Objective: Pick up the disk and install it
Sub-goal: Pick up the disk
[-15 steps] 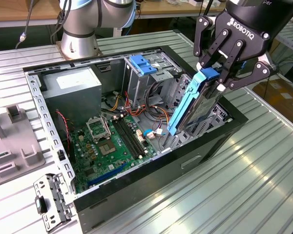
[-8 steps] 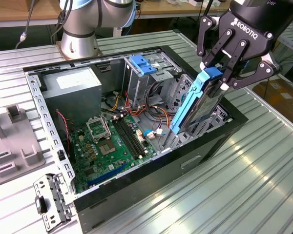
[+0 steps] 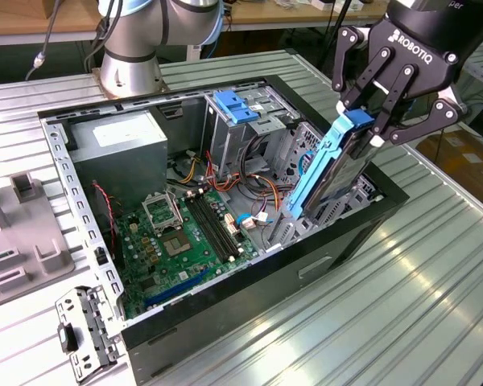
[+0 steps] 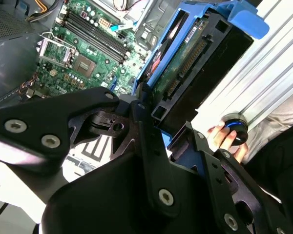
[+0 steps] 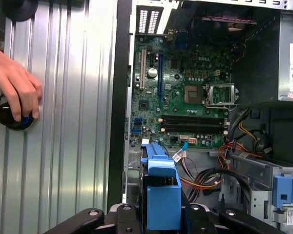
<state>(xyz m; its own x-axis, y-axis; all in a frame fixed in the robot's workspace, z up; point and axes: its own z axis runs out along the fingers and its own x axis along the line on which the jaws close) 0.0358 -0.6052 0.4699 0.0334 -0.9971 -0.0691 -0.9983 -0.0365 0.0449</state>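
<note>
The disk (image 3: 332, 170), a flat drive with blue plastic side rails, hangs tilted on edge over the open computer case (image 3: 350, 237), by the wall at the exterior view's right. Its lower end dips toward the metal drive bay (image 3: 306, 149) inside. My gripper (image 3: 372, 129) is shut on the disk's upper end, a black finger on each flat side. In the second wrist view the disk (image 4: 195, 53) shows its circuit-board face, and the gripper (image 4: 156, 114) clamps it. In the first wrist view the disk's blue rail (image 5: 161, 190) shows below the motherboard (image 5: 185, 92) in the picture.
Inside the case sit the grey power-supply box (image 3: 121, 149), the green motherboard (image 3: 189, 233), loose cables (image 3: 249, 181) and a blue bracket (image 3: 235, 106) on the upper bay. A person's hand (image 5: 14, 83) rests on a black knob (image 5: 12, 119) on the ribbed table. A loose metal bracket (image 3: 80, 330) lies front left.
</note>
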